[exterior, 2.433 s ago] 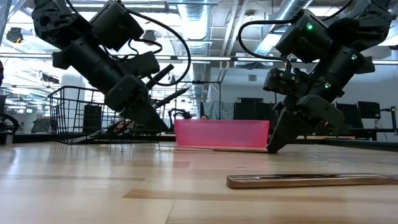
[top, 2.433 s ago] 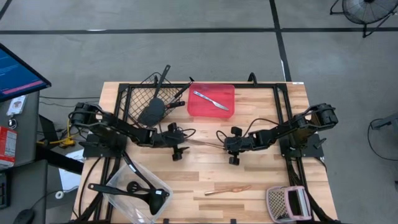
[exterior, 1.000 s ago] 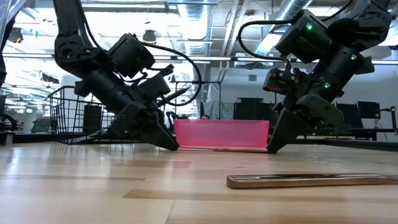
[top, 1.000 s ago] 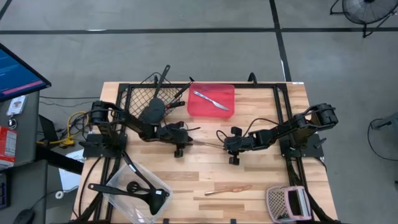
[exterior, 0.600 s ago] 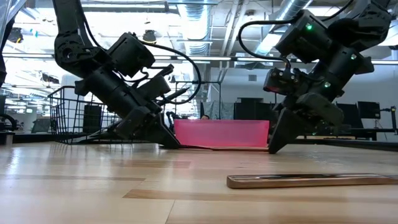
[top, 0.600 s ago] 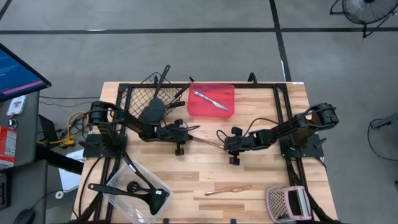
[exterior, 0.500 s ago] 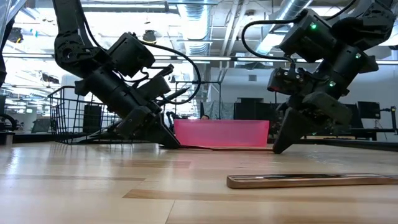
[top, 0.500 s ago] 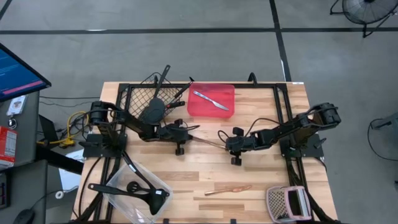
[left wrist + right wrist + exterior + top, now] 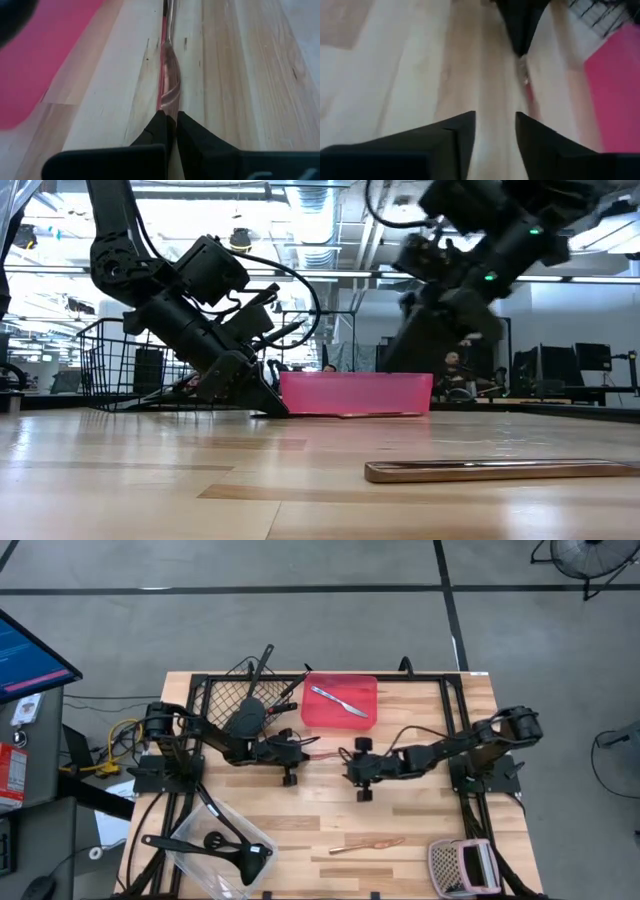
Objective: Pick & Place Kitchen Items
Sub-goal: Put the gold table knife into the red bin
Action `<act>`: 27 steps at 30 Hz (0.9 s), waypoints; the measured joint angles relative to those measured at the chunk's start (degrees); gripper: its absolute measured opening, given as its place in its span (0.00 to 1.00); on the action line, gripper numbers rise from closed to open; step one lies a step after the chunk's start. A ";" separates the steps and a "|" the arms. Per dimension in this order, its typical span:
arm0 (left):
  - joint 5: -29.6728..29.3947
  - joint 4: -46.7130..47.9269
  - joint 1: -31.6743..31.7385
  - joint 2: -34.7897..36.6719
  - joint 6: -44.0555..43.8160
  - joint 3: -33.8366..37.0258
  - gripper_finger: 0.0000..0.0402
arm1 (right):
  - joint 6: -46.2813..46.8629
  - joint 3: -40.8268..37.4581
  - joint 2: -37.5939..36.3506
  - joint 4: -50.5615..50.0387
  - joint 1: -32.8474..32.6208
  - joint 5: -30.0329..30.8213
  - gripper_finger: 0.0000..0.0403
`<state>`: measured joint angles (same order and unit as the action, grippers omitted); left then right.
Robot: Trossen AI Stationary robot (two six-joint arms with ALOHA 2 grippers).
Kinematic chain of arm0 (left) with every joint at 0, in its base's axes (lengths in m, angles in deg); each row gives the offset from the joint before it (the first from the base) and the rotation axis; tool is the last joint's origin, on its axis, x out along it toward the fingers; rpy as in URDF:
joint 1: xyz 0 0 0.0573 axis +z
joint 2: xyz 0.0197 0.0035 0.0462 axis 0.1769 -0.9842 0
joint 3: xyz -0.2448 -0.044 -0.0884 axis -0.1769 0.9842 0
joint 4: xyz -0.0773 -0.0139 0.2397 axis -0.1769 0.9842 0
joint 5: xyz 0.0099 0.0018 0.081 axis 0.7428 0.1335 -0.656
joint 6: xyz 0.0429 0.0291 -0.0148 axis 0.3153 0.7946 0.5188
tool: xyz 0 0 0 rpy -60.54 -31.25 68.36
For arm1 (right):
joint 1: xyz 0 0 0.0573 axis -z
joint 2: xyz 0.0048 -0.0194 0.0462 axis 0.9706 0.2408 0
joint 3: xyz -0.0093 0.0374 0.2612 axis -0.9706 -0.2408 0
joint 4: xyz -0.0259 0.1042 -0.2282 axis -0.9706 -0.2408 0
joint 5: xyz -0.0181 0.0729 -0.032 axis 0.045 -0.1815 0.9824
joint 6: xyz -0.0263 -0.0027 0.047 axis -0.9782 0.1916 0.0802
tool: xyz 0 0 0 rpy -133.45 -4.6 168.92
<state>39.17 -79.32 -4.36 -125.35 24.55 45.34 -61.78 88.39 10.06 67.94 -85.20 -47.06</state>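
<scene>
A slim silver metal piece lies on the wood just in front of the red tray, and my left gripper is shut on its near end. My right gripper hovers open above the table at the piece's other end, with only bare wood between its fingers. A silver knife lies in the tray. A copper stick lies flat near the front edge. Black utensils rest in the black wire basket, and others lie in the clear tub. My left gripper pinches the silver piece's end between its two fingertips. The fingers slant down from the table's left side and lie along the piece. The rest of the piece stretches away toward the right arm, low on the table.
A pinkish mesh item with a white part sits at the front right corner. The basket and the tray line the far edge, and the tub fills the front left corner. Bare wood lies between the grippers and the copper stick.
My right gripper has risen off the table, where its tips stood at the silver piece's right end, and has swung toward the table's left, closer to my left gripper. The silver piece stays on the table.
</scene>
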 joint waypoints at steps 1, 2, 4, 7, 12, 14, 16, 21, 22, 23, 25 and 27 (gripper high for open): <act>0.19 -0.02 0.00 0.00 -0.10 0.00 0.00 | -1.48 1.29 1.22 0.25 0.60 0.12 0.35; 0.38 -0.07 0.02 0.00 -0.28 0.00 0.00 | -2.56 2.27 2.33 0.30 1.21 0.14 0.38; 0.73 -0.17 0.00 0.00 -0.32 0.02 0.00 | -4.19 4.05 4.96 0.24 2.50 0.10 0.43; 0.97 -0.26 0.00 0.00 -0.32 0.02 0.00 | -6.15 6.62 9.62 0.11 4.29 0.08 0.48; 1.34 -0.30 0.00 0.00 -0.33 0.02 0.00 | -8.64 11.76 15.94 0.53 7.10 -1.85 0.49; 1.37 -0.39 -0.02 0.00 -0.32 0.04 0.00 | -8.61 13.69 18.42 0.50 8.36 -3.93 0.48; 1.39 -0.45 -0.02 -0.02 -0.32 0.05 0.00 | -8.61 15.51 20.57 0.73 9.43 -5.69 0.47; 1.47 -0.76 -0.07 -0.07 -0.34 0.09 0.00 | -6.99 17.96 24.31 1.44 10.90 -5.87 0.42; 1.49 -0.76 -0.07 -0.07 -0.33 0.09 0.00 | -6.30 18.07 24.75 1.45 11.10 -5.89 0.40; 1.49 -0.78 -0.07 -0.07 -0.31 0.09 0.00 | -5.55 18.09 25.14 1.47 11.38 -5.90 0.37; 1.57 -0.81 -0.07 -0.07 -0.27 0.09 0.00 | -4.22 18.11 25.22 1.11 11.70 -6.46 0.30; 1.67 -0.85 -0.07 -0.09 -0.23 0.11 0.00 | -3.49 18.14 25.27 0.55 11.83 -6.31 0.22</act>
<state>40.84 -80.17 -4.43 -125.44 24.32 45.45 -65.27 106.52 35.33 68.49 -73.37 -53.38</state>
